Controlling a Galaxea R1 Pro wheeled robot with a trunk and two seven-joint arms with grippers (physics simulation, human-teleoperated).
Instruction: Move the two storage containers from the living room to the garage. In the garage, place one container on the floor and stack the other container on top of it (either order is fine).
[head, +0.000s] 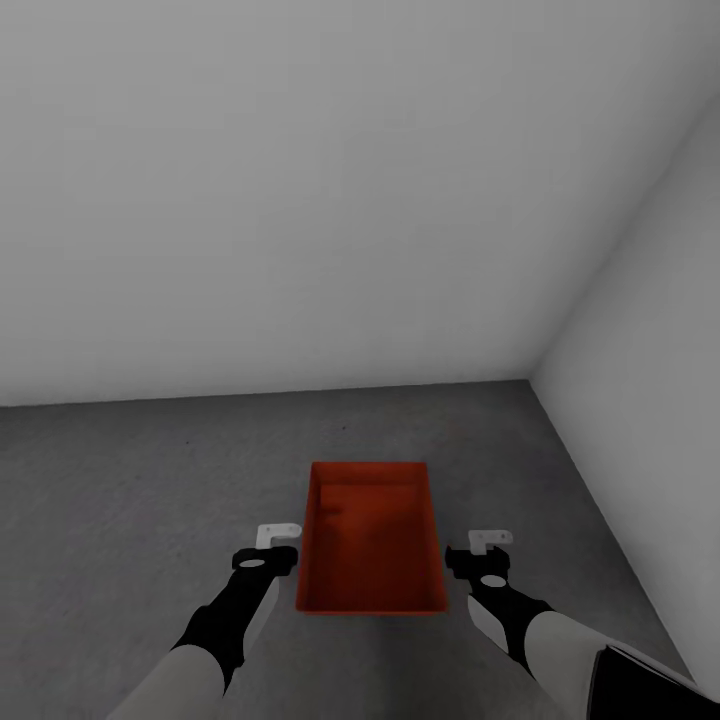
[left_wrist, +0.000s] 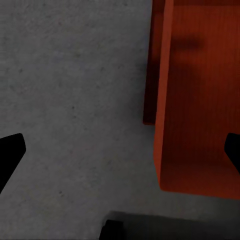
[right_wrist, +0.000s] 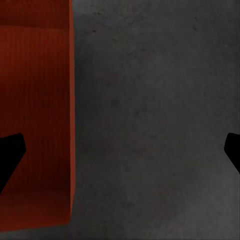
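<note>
In the head view, one orange-red storage container (head: 371, 535) is seen on the dark grey concrete floor (head: 130, 500) of the garage, near the corner where two plain white walls (head: 300, 180) meet. The left gripper (head: 277, 545) is held just beside the container's left wall and the right gripper (head: 480, 552) just beside its right wall; no contact with the walls can be made out. Whether a second container lies under or inside this one cannot be told from here.

In the left wrist view, the container (left_wrist: 195, 100) is seen from above, with its side wall between the two dark fingertips (left_wrist: 10, 155) — the jaws are spread wide and nothing is grasped. A darker strip is seen beside the wall, but it cannot be told whether it is a shadow or another rim.

In the right wrist view, the container (right_wrist: 35, 115) is at one side and bare floor (right_wrist: 155, 120) at the other. The fingertips (right_wrist: 9, 152) are far apart here too, so this gripper is released as well.

If the step is judged as a two-sided grasp or release of the bin, both grippers are best kept at equal height and moved evenly — otherwise the low wall may be pushed and the container may be slid or turned on the floor.
</note>
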